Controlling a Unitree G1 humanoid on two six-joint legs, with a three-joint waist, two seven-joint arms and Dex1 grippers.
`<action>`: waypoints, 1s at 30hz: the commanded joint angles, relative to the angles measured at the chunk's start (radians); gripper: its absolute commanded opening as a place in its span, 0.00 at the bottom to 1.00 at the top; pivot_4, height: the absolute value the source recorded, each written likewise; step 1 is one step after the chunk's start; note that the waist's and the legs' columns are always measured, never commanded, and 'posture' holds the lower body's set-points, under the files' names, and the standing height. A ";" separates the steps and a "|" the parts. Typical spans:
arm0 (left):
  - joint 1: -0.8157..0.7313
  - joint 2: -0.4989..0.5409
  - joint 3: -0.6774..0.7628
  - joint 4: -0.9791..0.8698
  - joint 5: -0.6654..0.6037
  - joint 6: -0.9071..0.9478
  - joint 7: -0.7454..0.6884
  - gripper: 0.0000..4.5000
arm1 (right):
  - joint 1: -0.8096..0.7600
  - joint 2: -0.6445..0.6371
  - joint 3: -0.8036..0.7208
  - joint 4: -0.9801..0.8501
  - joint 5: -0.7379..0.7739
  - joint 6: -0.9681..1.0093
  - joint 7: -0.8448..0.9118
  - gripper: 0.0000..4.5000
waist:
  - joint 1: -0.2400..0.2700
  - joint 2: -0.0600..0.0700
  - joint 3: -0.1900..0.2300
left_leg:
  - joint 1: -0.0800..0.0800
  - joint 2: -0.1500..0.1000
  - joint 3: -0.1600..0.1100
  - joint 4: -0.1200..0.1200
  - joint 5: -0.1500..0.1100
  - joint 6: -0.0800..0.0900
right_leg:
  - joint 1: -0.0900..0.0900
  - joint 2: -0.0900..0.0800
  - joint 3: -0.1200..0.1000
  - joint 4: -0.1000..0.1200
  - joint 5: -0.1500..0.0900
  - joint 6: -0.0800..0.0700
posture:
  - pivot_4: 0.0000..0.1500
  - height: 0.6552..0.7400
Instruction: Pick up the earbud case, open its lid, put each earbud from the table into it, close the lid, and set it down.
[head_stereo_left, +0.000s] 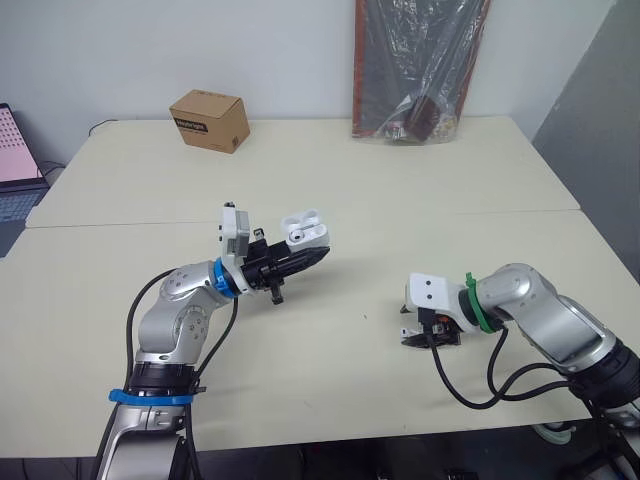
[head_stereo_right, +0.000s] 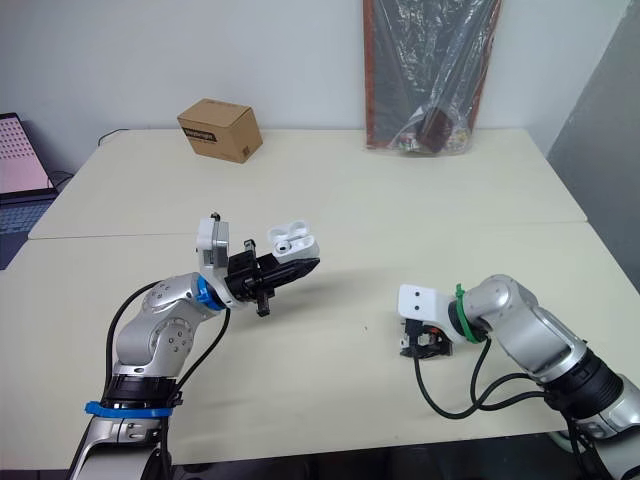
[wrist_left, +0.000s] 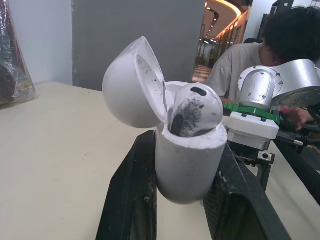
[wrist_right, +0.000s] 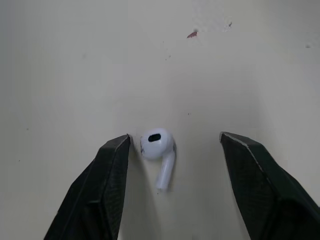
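Note:
My left gripper (head_stereo_left: 292, 262) is shut on the white earbud case (wrist_left: 187, 155), held above the table left of centre. The case's lid (wrist_left: 132, 85) is tipped open, and one earbud (wrist_left: 194, 107) sits in it. My right gripper (wrist_right: 175, 145) is open and pointed down at the table at the right. A second white earbud (wrist_right: 157, 150) lies flat on the table between its fingers, close to one fingertip (wrist_right: 117, 150). In the left eye view the right gripper (head_stereo_left: 422, 335) hides that earbud.
A cardboard box (head_stereo_left: 209, 120) stands at the back left of the cream table (head_stereo_left: 330, 180). A plastic-wrapped bundle (head_stereo_left: 420, 65) leans at the back centre-right. A laptop (head_stereo_left: 15, 160) sits off the left edge. A person (wrist_left: 260, 55) sits beyond the table.

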 joint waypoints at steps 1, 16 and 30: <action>-0.014 0.000 0.008 -0.023 -0.014 -0.017 -0.004 0.17 | -0.054 -0.019 0.024 -0.067 -0.015 0.080 0.022 0.62 | 0.000 0.000 0.000 | 0.000 0.000 0.000 0.000 0.000 0.000 | 0.000 0.000 0.000 0.000 0.000 0.000 | 1.00 1.00; -0.013 -0.016 0.000 -0.020 -0.010 -0.025 -0.003 0.17 | -0.316 0.064 0.292 -0.238 0.017 0.652 -0.114 0.62 | 0.000 0.000 0.000 | 0.000 0.000 -0.001 0.000 0.000 0.000 | 0.000 0.000 -0.001 0.000 0.000 0.000 | 1.00 1.00; -0.005 -0.015 0.003 -0.027 -0.010 -0.021 0.000 0.17 | -0.421 0.079 0.399 -0.245 0.144 0.798 -0.281 0.62 | 0.000 0.000 0.000 | -0.001 0.000 -0.001 0.000 0.000 0.000 | -0.001 -0.001 -0.002 0.000 0.000 0.000 | 1.00 1.00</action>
